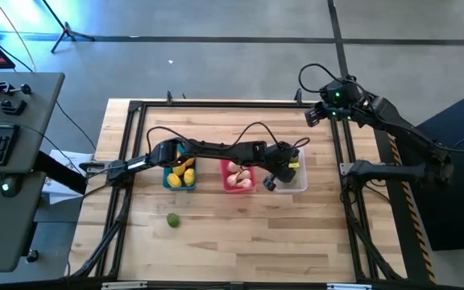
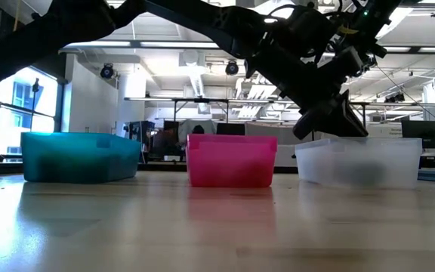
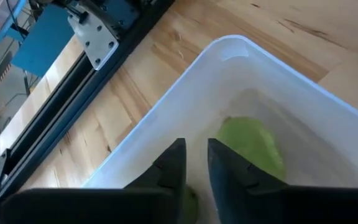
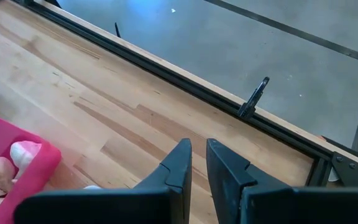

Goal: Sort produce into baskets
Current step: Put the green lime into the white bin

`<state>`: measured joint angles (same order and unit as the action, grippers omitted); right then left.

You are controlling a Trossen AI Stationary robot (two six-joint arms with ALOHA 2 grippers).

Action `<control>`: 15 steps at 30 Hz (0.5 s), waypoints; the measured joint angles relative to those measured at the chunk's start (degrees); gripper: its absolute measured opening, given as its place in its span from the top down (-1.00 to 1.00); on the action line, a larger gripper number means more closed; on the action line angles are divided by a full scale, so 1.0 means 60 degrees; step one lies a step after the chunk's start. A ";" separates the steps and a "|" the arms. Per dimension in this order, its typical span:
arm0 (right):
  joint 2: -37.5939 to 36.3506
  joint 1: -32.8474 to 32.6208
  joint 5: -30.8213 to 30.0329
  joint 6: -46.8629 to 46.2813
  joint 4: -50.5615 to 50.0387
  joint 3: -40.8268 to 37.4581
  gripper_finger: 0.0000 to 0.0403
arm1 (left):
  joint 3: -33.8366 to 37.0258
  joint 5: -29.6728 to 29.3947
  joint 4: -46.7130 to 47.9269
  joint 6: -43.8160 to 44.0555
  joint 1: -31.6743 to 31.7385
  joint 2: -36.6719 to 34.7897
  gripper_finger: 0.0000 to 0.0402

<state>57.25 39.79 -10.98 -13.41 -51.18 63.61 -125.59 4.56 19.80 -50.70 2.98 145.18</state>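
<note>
Translucent white plastic fills the left wrist view: the white bin (image 3: pixel 241 93) sits right under the left gripper (image 3: pixel 196 163), whose fingers stand close together with only a thin slit between them and nothing held. Two green fruits lie in that bin, one (image 3: pixel 253 146) just past the fingertips and another (image 3: pixel 188 202) partly hidden under them. From above, the left arm stretches across the table (image 1: pixel 216 234) over the blue bin (image 1: pixel 170 182) and the pink bin (image 1: pixel 225 185), ending with its gripper (image 1: pixel 279 171) over the white bin (image 1: pixel 300 181). Yellow lemons (image 1: pixel 184 171) fill the blue bin, and pale garlic bulbs (image 1: pixel 238 171) lie in the pink one. One green fruit (image 1: pixel 172 219) rests alone on the bare wood, nearer the front edge, well apart from the bins. The right gripper (image 1: pixel 319 113) hangs near the table's far right corner; its fingers (image 4: pixel 178 163) are also nearly together and empty. At table height the three bins stand in a row, blue (image 2: pixel 78 157), pink (image 2: pixel 231 160), white (image 2: pixel 357 162).
</note>
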 joint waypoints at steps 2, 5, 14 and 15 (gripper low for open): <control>0.0000 0.0000 0.0000 0.0000 0.0000 0.0000 0.81 | -0.0002 0.0000 -0.0004 0.0216 0.0000 0.0000 0.67; 0.0000 0.0000 -0.0001 0.0015 -0.0004 0.0000 0.81 | -0.0002 -0.0314 -0.0008 0.0336 -0.0004 0.0000 0.59; 0.0000 0.0000 0.0402 0.0574 -0.0004 0.0000 0.81 | -0.1234 -0.0871 0.1674 0.2080 0.0150 -0.0011 0.96; 0.0000 0.0000 0.0425 0.0639 -0.0004 0.0000 0.81 | -0.1320 -0.0839 0.1798 0.2508 0.0199 -0.0011 0.97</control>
<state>57.25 39.79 -8.43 -9.57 -51.20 63.61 -133.51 -0.47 30.58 -35.65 4.18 145.12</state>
